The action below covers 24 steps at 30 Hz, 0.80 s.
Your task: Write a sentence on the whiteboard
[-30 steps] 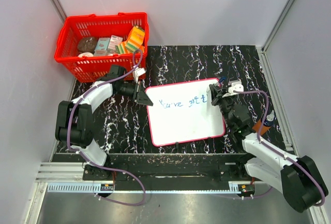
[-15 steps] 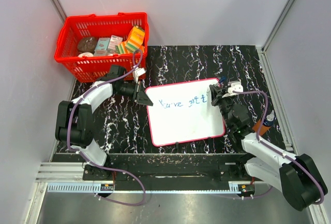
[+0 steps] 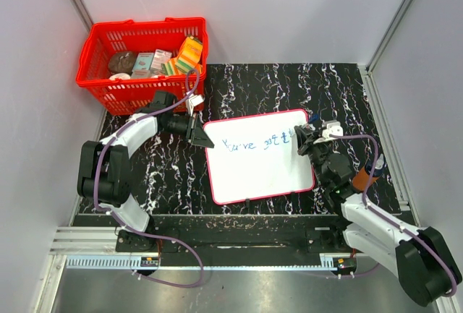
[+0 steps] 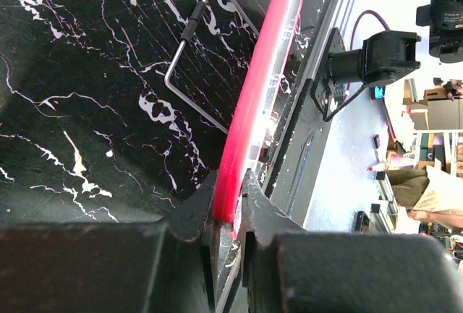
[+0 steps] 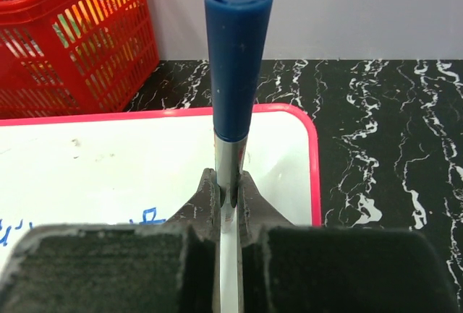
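The whiteboard (image 3: 259,168), white with a red frame, stands tilted over the black marbled table. Blue handwritten words (image 3: 255,143) run across its upper half and end near its right edge. My left gripper (image 3: 200,138) is shut on the board's upper left corner; in the left wrist view its jaws clamp the red frame (image 4: 255,103). My right gripper (image 3: 302,136) is shut on a marker (image 5: 235,74) with a silver barrel and a blue end, held over the board's right edge. The board (image 5: 108,161) and a bit of blue writing (image 5: 148,218) show in the right wrist view. The marker's tip is hidden.
A red basket (image 3: 98,49) with several packets stands at the back left, also in the right wrist view (image 5: 72,38). A thin wire stand (image 4: 195,60) lies under the board. An orange-and-black object (image 3: 365,176) lies at the right near the wall. Grey walls close in both sides.
My right gripper with the marker has shifted slightly toward the near side along the board's right edge. The writing's last strokes look a little longer. The left arm has not moved.
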Each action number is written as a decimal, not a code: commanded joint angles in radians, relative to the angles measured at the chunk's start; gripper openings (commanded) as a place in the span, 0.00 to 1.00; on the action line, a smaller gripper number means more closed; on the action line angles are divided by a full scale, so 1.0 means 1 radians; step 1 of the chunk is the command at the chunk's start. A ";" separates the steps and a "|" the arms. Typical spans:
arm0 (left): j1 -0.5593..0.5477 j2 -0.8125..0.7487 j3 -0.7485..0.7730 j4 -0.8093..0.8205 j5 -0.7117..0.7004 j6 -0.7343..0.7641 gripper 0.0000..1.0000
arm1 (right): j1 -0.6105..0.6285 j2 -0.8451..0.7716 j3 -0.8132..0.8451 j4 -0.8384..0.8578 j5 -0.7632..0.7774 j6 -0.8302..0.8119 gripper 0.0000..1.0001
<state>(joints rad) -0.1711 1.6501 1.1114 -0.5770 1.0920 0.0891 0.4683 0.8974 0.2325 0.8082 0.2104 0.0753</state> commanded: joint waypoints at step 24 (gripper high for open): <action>0.002 -0.027 0.004 0.074 -0.245 0.126 0.00 | -0.007 0.024 0.028 0.002 0.021 0.003 0.00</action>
<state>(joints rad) -0.1711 1.6501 1.1114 -0.5804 1.0843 0.0875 0.4683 0.8783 0.2085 0.7856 0.1814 0.1249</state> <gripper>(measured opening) 0.148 0.060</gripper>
